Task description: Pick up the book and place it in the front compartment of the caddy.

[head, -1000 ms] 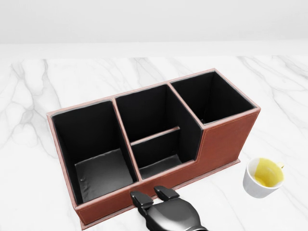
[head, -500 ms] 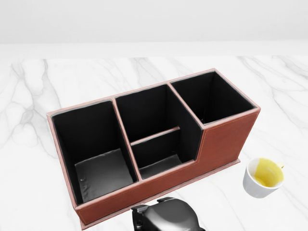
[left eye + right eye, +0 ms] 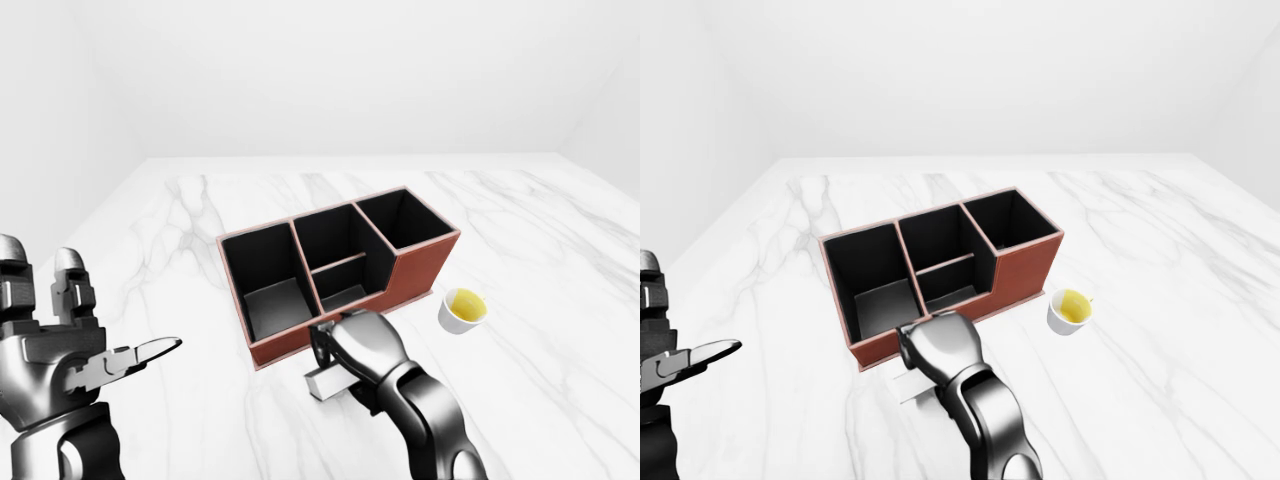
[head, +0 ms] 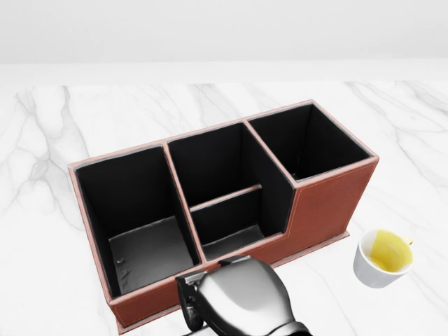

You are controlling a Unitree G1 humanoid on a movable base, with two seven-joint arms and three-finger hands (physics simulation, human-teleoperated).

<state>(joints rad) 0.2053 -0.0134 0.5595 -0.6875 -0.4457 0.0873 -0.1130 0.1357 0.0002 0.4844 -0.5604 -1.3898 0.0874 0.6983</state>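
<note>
Below the caddy [image 3: 335, 270], the right robot hand [image 3: 350, 352] grips the book [image 3: 327, 382] on the surface [image 3: 540, 230]; the left robot hand [image 3: 75, 355] hangs open.

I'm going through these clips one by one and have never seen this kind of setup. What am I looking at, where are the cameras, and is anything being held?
These are simulator renders, not photographs. The machine is a humanoid robot with two arms and three-finger hands, steered by a person. All three pictures come from cameras on its head, looking out over its own arms; the two eye views are nearly the same picture.

On the white marble table stands a reddish-brown caddy with black compartments, all of them empty as far as can be seen. To its right sits a small white cup with something yellow inside.

The right hand is down just below the caddy in the left-eye view, over a pale flat object, probably the book. Whether the fingers have closed on it is hidden. The left hand is raised, open and empty.
</note>
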